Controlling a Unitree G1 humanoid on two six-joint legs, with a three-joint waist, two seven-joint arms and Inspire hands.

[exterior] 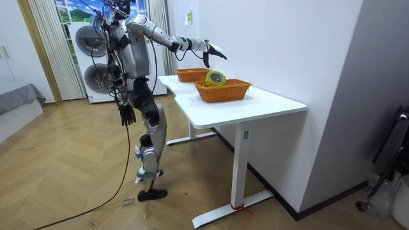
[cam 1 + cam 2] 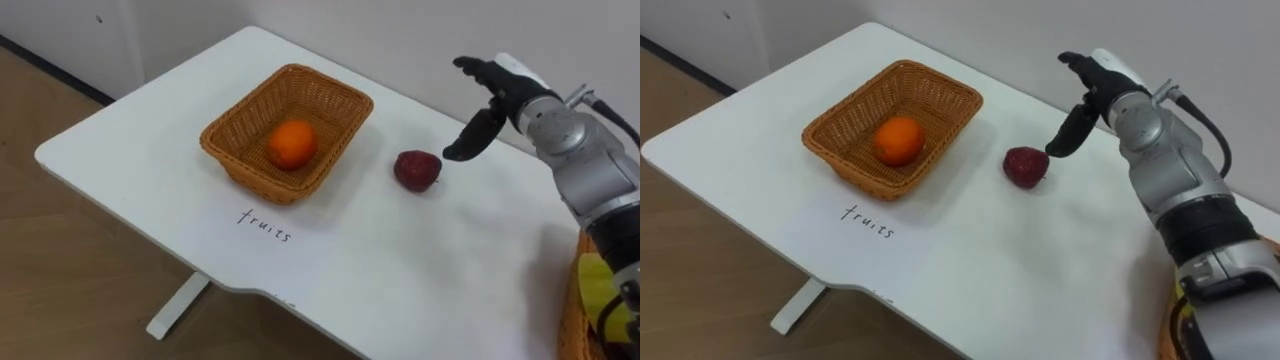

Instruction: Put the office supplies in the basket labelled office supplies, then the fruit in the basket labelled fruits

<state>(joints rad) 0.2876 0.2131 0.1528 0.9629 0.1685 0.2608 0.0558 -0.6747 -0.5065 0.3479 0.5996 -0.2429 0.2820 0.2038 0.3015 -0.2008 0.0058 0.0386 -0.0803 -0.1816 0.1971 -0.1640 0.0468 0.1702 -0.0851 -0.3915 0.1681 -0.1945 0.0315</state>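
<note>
Step in hand: reach for the red fruit. Basket (image 2: 225, 140) holding an orange (image 2: 291, 144) sits well left of the right hand (image 2: 500, 100). Red fruit (image 2: 417, 170) lies on the white table (image 2: 400, 270), just below-left of the thumb. Right hand's fingers are spread, holding nothing. Next move: lower, close round the fruit. Left hand (image 1: 128, 115) hangs by the thigh, open. Wood floor (image 1: 64, 179).

Orange fruit (image 2: 291, 143), tan wicker basket (image 2: 232, 141), dark-red fruit (image 2: 417, 170), white table (image 2: 400, 270).
</note>
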